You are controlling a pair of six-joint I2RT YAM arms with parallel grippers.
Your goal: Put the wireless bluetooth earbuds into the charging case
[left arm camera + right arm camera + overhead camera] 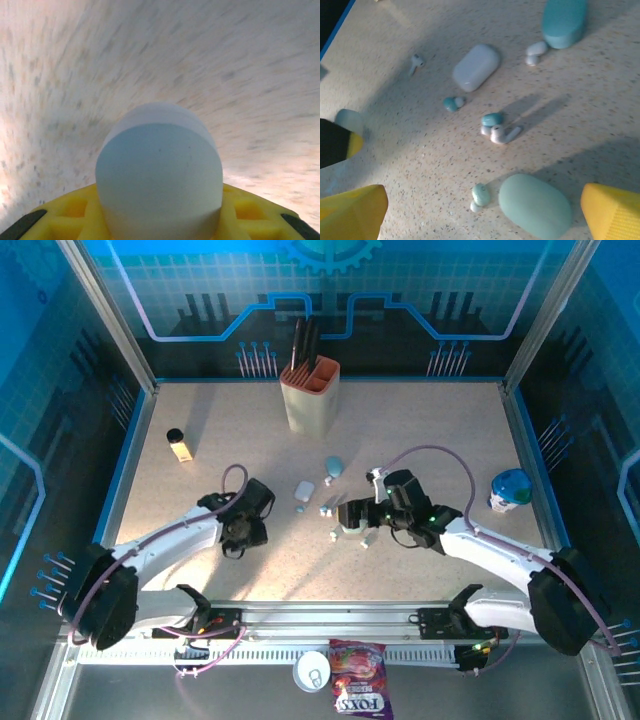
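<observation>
My left gripper [159, 222] is shut on a pale blue pebble-shaped case [159, 175], whose rounded end sticks out past the yellow fingers [65, 215] above the speckled table. In the top view the left gripper [241, 533] is left of the pile. My right gripper [482, 220] hangs open over a pale green case [535, 206], with a teal earbud [480, 194] beside it. Further on lie a white stemmed earbud [503, 134], another teal earbud [492, 119], a third [451, 103], a white case [476, 66] and a teal case [563, 21].
A tan knife block [310, 392] stands at the back centre. A small black-capped bottle [180, 445] is at the far left and a blue-and-white cup [510, 490] at the right. A candy bag [360, 692] and a white lid [312, 672] lie beyond the front rail.
</observation>
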